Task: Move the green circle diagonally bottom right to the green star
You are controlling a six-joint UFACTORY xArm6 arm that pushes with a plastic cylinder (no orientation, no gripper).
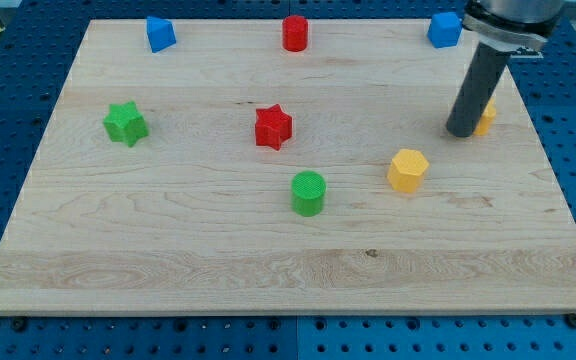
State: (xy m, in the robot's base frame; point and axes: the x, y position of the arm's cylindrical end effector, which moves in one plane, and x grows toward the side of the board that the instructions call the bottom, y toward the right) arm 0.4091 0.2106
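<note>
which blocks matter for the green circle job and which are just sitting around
Job: green circle, green star, my tip, far to the circle's right.
Lying about: red star, red cylinder, two blue blocks, yellow hexagon, yellow block behind the rod.

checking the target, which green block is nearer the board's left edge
The green star, close to the view's left edge; the green circle sits mid-board, lower and further right.

A wooden board (168, 270) lies on a blue pegboard table (28, 40). Near the board's top edge sit a blue block (160, 33) at the view's left, a red cylinder (295, 33) mid-way and a blue cube (444, 29) towards the right. A red star (273, 127) stands near the middle. A yellow hexagon (407, 170) lies right of centre; another yellow block (486, 116), partly hidden, sits above and right of it.
</note>
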